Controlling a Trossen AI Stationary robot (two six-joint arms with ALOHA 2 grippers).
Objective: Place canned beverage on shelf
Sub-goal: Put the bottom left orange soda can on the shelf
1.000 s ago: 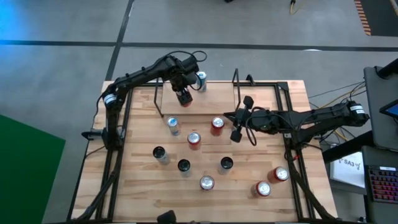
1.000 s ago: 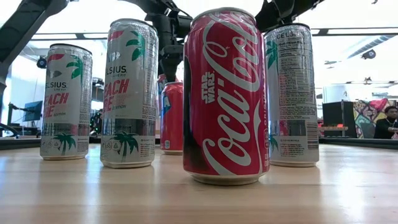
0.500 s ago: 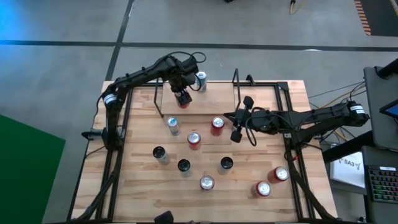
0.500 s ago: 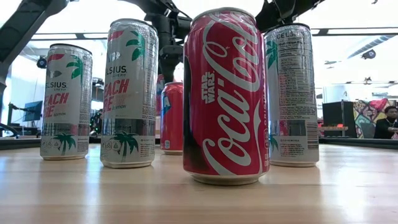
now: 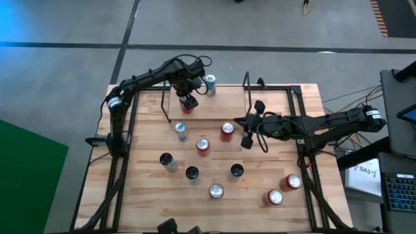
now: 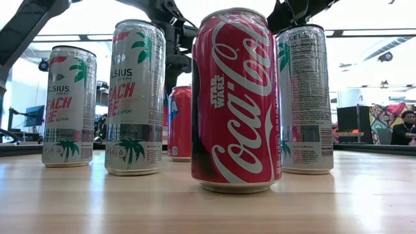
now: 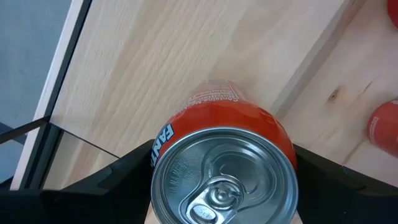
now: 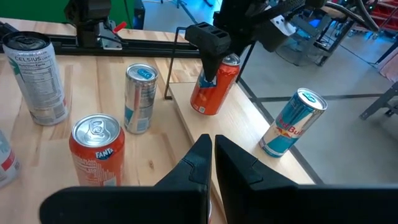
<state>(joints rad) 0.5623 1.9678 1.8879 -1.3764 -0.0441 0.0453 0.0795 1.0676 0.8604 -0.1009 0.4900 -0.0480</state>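
the left gripper (image 8: 211,68) clasps an orange aluminium fanta can (image 7: 224,162) standing on the shelf's light wooden floor (image 7: 155,62). its thin, slick wall likely dents, so a mid-body hold suits. the right gripper (image 8: 211,152) waits closed.

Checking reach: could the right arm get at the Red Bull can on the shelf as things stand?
Probably yes: the Red Bull can stands apart from the Fanta can in the left gripper; the shut right gripper faces it unobstructed.

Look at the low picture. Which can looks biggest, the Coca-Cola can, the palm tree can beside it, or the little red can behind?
1. Coca-Cola can, nearest the camera.
2. Palm tree can.
3. Red can behind, farther away, so its real size is unsure.
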